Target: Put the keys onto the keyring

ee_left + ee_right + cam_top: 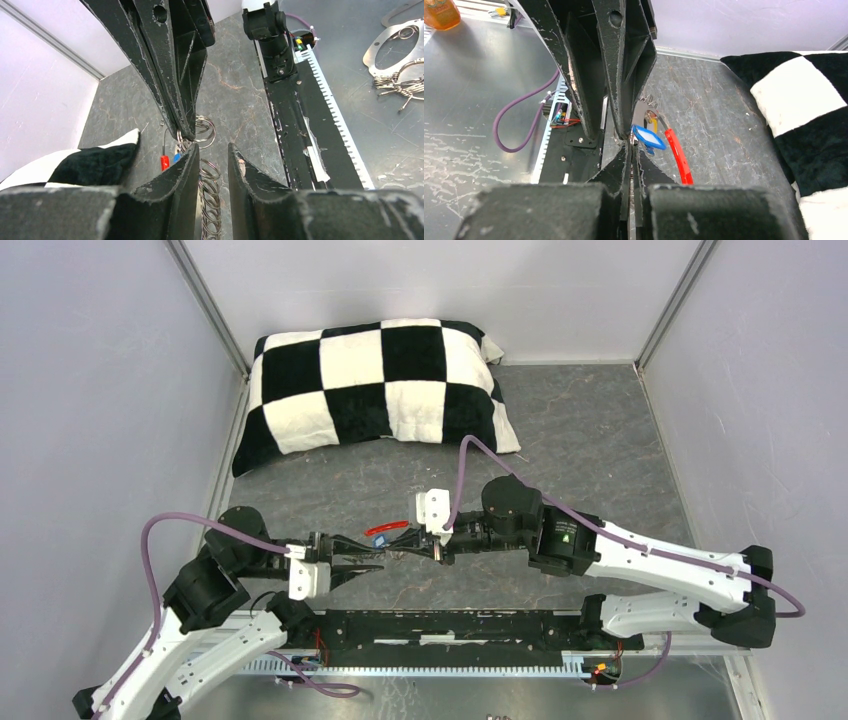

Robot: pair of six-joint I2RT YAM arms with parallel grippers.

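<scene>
Left gripper (214, 148) fingers half hide the keyring (210, 174).

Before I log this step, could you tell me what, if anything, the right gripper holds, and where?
The right gripper pinches the keyring at the end beside the blue key.

Plush, matt cloth on the pillow (375, 390) toward 11 o'clock. Smooth, matt grey with marbled veining across the table (600, 440). Bright, shiny metal wire in the keyring (210, 185). Glossy plastic on the blue tag (648, 137) and the red strip (678, 155) at its 1 o'clock. Matt black on the left gripper (214, 147), scuffed pale at the edges. Scratched, dully gleaming sheet metal (469, 110) at 6 o'clock.
</scene>
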